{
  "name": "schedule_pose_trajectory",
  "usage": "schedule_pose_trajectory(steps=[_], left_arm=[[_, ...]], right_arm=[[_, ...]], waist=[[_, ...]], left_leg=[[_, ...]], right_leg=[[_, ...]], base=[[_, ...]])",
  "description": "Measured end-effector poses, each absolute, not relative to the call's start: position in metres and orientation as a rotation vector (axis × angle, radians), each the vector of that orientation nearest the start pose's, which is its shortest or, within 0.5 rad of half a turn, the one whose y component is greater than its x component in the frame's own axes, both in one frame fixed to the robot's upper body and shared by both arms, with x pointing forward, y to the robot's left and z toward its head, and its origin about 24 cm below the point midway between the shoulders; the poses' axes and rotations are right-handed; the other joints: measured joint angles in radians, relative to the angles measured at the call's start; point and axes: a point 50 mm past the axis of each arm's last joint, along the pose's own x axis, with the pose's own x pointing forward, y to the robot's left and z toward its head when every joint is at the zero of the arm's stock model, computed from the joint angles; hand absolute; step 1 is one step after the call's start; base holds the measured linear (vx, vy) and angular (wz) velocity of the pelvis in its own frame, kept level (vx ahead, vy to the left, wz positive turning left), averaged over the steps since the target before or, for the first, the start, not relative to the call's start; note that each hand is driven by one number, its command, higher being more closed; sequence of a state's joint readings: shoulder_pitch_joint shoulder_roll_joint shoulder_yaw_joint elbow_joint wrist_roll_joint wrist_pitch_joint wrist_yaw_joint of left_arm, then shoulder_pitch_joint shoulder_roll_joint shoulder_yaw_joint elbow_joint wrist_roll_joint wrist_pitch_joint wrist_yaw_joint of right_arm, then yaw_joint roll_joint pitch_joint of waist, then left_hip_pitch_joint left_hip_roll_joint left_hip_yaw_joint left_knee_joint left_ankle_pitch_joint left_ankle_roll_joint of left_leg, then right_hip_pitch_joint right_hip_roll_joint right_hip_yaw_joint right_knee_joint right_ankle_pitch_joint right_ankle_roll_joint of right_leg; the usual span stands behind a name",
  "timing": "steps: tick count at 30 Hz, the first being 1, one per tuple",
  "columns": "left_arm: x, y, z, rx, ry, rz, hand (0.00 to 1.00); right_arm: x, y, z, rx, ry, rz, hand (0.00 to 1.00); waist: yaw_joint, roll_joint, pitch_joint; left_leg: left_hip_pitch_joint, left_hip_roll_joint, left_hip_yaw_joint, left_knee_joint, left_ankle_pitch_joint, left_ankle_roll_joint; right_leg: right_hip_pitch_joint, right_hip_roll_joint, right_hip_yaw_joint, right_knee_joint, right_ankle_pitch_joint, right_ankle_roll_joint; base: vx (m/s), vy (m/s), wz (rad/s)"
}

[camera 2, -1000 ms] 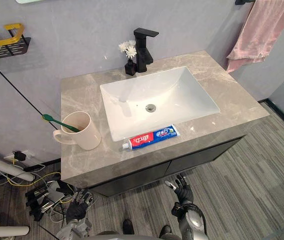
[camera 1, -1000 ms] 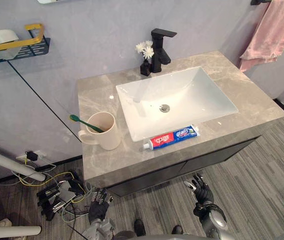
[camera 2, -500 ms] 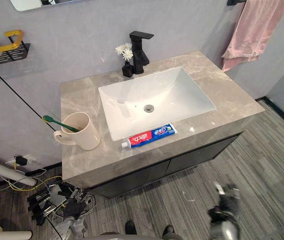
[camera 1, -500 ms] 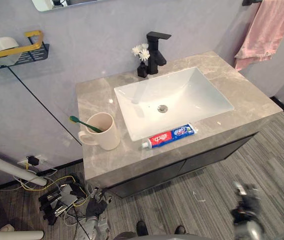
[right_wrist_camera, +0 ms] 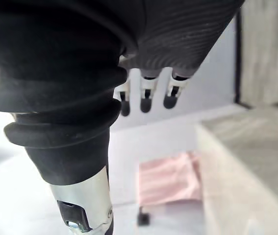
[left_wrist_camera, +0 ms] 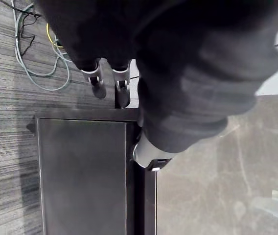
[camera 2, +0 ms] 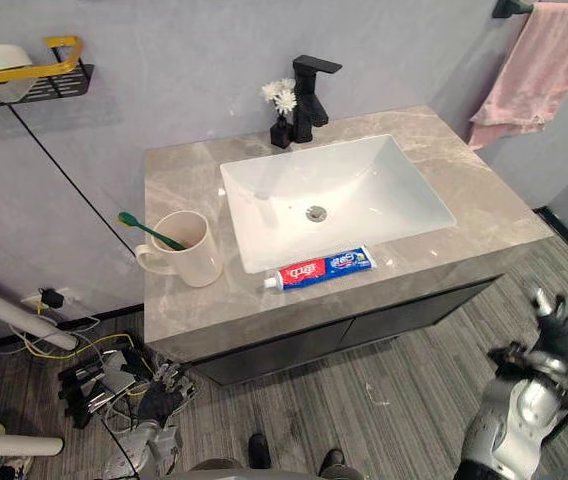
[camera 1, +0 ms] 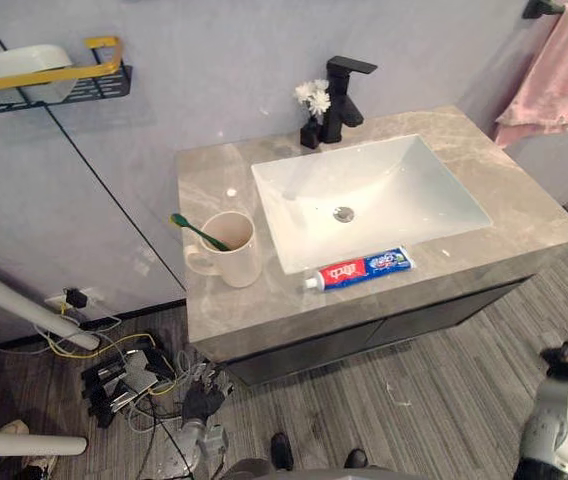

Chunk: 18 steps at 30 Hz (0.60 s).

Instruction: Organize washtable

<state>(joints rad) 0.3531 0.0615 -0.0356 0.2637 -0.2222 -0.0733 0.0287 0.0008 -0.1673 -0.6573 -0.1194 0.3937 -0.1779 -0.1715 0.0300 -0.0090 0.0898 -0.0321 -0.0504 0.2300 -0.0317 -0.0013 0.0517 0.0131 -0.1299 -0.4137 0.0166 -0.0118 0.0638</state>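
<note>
A cream mug (camera 1: 232, 252) stands on the left of the grey stone counter (camera 1: 214, 180), with a green toothbrush (camera 1: 196, 230) leaning out of it. A red and blue toothpaste tube (camera 1: 362, 269) lies on the front ledge, just before the white sink (camera 1: 384, 200). My left hand (camera 1: 202, 404) is held near counter height, in front of the cabinet's left corner, fingers (left_wrist_camera: 98, 84) straight and empty. My right hand (camera 2: 566, 322) is raised to the right of the cabinet, above counter height, open with fingers (right_wrist_camera: 146, 99) spread and nothing in it.
A black faucet (camera 1: 344, 85) and a small dark vase of white flowers (camera 1: 312, 112) stand behind the sink. A pink towel (camera 1: 556, 80) hangs at the right wall. A black and yellow wall shelf (camera 1: 49, 78) is at upper left. Cables and plugs (camera 1: 124, 375) lie on the floor at left.
My right hand has swung from the bottom middle out to the right and upward. The camera has shifted, so the whole scene sits further right. The left hand stays near counter height.
</note>
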Motion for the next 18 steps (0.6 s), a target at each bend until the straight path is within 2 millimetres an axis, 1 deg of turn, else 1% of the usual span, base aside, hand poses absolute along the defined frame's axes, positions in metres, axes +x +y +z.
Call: schedule_pose_trajectory(steps=[1,2,4,5,7,8,10,11,12,15,17,18], left_arm=[[0.143,0.175,-0.076,-0.157,0.521,0.143,0.00],[0.143,0.175,-0.076,-0.158,0.520,0.137,0.00],[0.147,0.173,-0.074,-0.162,0.505,0.120,0.00],[0.147,0.173,-0.074,-0.164,0.503,0.117,0.00],[0.147,0.170,-0.074,-0.177,0.502,0.098,0.00],[0.147,0.169,-0.075,-0.180,0.504,0.099,0.00],[0.142,0.165,-0.077,-0.195,0.517,0.081,0.00],[0.141,0.165,-0.077,-0.197,0.521,0.078,0.00],[0.138,0.164,-0.078,-0.200,0.528,0.071,0.00],[0.135,0.161,-0.080,-0.205,0.538,0.048,0.00],[0.135,0.158,-0.080,-0.204,0.540,0.024,0.00],[0.135,0.157,-0.080,-0.206,0.540,0.015,0.00]], right_arm=[[0.194,-0.332,0.130,0.116,-0.513,-0.747,0.00],[0.196,-0.331,0.138,0.094,-0.541,-0.729,0.00],[0.210,-0.323,0.168,0.032,-0.638,-0.642,0.00],[0.214,-0.321,0.174,0.022,-0.654,-0.619,0.00],[0.225,-0.314,0.193,-0.032,-0.705,-0.524,0.00],[0.227,-0.313,0.198,-0.044,-0.715,-0.507,0.00],[0.235,-0.307,0.213,-0.089,-0.748,-0.436,0.00],[0.237,-0.306,0.216,-0.099,-0.752,-0.418,0.00],[0.245,-0.303,0.222,-0.122,-0.753,-0.381,0.00],[0.259,-0.304,0.228,-0.192,-0.717,-0.315,0.00],[0.277,-0.299,0.231,-0.251,-0.663,-0.234,0.00],[0.280,-0.297,0.232,-0.272,-0.649,-0.209,0.00]], waist=[[0.008,-0.003,0.002],[0.011,-0.006,0.004],[0.012,-0.022,0.013],[0.014,-0.026,0.016],[0.015,-0.038,0.020],[0.016,-0.038,0.020],[0.016,-0.039,0.021],[0.017,-0.040,0.021],[0.016,-0.042,0.022],[0.015,-0.046,0.025],[0.016,-0.050,0.027],[0.017,-0.051,0.027]], left_leg=[[-0.003,-0.003,-0.010,0.000,0.000,0.001],[-0.004,-0.004,-0.014,0.000,0.001,0.001],[-0.007,-0.010,-0.039,0.000,0.005,0.007],[-0.007,-0.011,-0.044,0.000,0.005,0.007],[-0.007,-0.019,-0.071,0.000,0.006,0.010],[-0.007,-0.021,-0.076,0.000,0.006,0.010],[-0.007,-0.029,-0.094,0.000,0.008,0.013],[-0.007,-0.030,-0.095,0.000,0.011,0.017],[-0.008,-0.032,-0.102,0.000,0.011,0.017],[-0.008,-0.036,-0.121,0.001,0.012,0.020],[-0.007,-0.037,-0.129,0.001,0.013,0.020],[-0.007,-0.037,-0.130,0.001,0.013,0.020]], right_leg=[[0.001,-0.004,-0.007,0.000,0.000,0.001],[0.001,-0.005,-0.011,0.000,0.000,0.001],[0.010,-0.011,-0.028,0.000,-0.003,0.004],[0.013,-0.012,-0.033,0.000,-0.004,0.006],[0.021,-0.015,-0.056,0.002,-0.011,0.017],[0.022,-0.016,-0.059,0.002,-0.011,0.017],[0.034,-0.025,-0.062,0.001,-0.015,0.022],[0.035,-0.027,-0.064,0.001,-0.015,0.022],[0.038,-0.029,-0.071,0.000,-0.015,0.022],[0.045,-0.029,-0.079,-0.003,-0.015,0.022],[0.047,-0.030,-0.079,-0.005,-0.015,0.022],[0.048,-0.030,-0.079,-0.007,-0.015,0.022]], base=[[0.01,0.040,0.23],[0.01,0.044,0.26],[0.01,0.039,0.31],[0.01,0.019,0.34],[0.01,0.007,0.34],[0.02,0.021,0.32],[0.04,0.035,0.25],[0.05,0.029,0.19],[0.03,0.017,0.16],[0.02,0.005,0.22],[0.00,0.004,0.14],[0.00,-0.004,0.06]])
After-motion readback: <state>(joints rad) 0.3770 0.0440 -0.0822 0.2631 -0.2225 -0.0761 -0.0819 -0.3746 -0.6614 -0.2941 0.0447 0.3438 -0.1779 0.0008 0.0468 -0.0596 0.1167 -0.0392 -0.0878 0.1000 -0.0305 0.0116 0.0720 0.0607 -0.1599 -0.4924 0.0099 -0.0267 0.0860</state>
